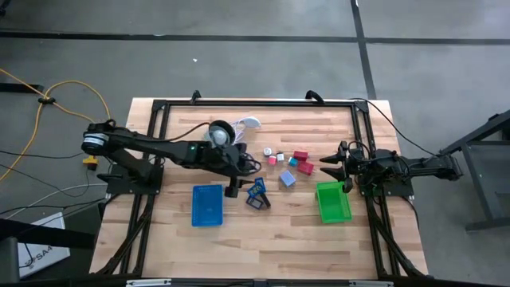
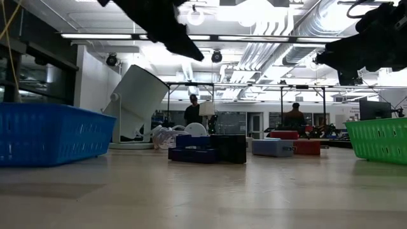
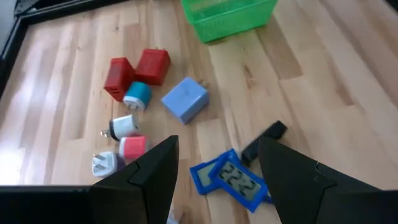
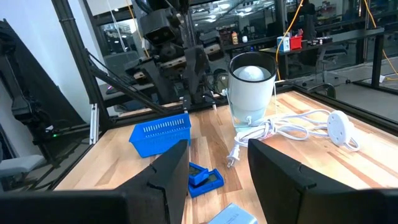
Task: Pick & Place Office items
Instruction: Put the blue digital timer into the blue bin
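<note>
office items (image 1: 288,163) loose on table | left gripper (image 3: 217,171) half open above blue clock, empty | right gripper (image 4: 217,162) parted, empty

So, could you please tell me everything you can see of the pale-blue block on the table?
The pale-blue block is a small boxy piece with rounded corners, looking like matte plastic. It lies loose on the wooden table, turned askew to the planks. It sits apart from the red blocks and the green tray, touching nothing but the table; no gripper holds it.
</note>
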Controlling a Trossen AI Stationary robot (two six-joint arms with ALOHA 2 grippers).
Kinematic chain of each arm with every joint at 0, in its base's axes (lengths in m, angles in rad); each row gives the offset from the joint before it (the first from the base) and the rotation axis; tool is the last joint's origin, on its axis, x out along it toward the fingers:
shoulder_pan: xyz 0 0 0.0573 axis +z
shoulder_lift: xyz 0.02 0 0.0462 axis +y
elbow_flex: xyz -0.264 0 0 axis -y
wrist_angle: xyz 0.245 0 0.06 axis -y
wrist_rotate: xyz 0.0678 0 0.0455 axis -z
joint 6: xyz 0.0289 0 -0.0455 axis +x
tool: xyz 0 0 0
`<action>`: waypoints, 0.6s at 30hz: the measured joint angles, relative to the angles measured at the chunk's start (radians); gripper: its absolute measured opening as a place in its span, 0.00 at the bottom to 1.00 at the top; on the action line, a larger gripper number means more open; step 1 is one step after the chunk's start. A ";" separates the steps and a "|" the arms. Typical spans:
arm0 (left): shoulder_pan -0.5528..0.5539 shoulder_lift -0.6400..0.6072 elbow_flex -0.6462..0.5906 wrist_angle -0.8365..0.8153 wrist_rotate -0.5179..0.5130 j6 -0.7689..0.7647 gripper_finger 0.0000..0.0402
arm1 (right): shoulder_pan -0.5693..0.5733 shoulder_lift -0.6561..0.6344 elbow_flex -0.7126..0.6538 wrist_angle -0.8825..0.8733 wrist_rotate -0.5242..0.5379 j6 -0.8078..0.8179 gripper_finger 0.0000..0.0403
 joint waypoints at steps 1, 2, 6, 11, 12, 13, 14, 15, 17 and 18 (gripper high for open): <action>0.000 0.014 0.015 -0.017 0.003 0.008 0.53 | 0.000 0.000 0.000 0.000 0.000 0.000 0.38; 0.000 0.031 0.031 -0.027 0.006 0.020 0.53 | 0.000 0.000 0.000 0.000 0.000 0.000 0.38; -0.005 0.087 0.076 -0.042 0.032 0.065 0.53 | 0.000 0.000 0.000 0.000 0.000 0.000 0.38; -0.019 0.152 0.111 -0.040 0.039 0.079 0.53 | 0.000 0.002 0.000 0.000 0.000 0.000 0.38; -0.021 0.161 0.112 -0.034 0.040 0.079 0.53 | 0.000 0.002 0.000 0.000 0.000 0.000 0.38; -0.025 0.168 0.112 -0.034 0.042 0.079 0.53 | 0.000 0.003 0.000 0.000 0.000 0.000 0.38; -0.029 0.177 0.112 -0.029 0.044 0.079 0.53 | 0.000 0.004 0.000 0.000 0.000 0.000 0.38; -0.032 0.184 0.112 -0.025 0.044 0.079 0.53 | 0.000 0.004 0.000 0.000 0.000 0.000 0.38; -0.040 0.198 0.112 -0.027 0.046 0.074 0.53 | 0.000 0.005 0.000 0.000 0.000 0.000 0.38; -0.044 0.204 0.112 -0.022 0.051 0.074 0.53 | 0.000 0.006 0.000 0.000 0.000 0.000 0.38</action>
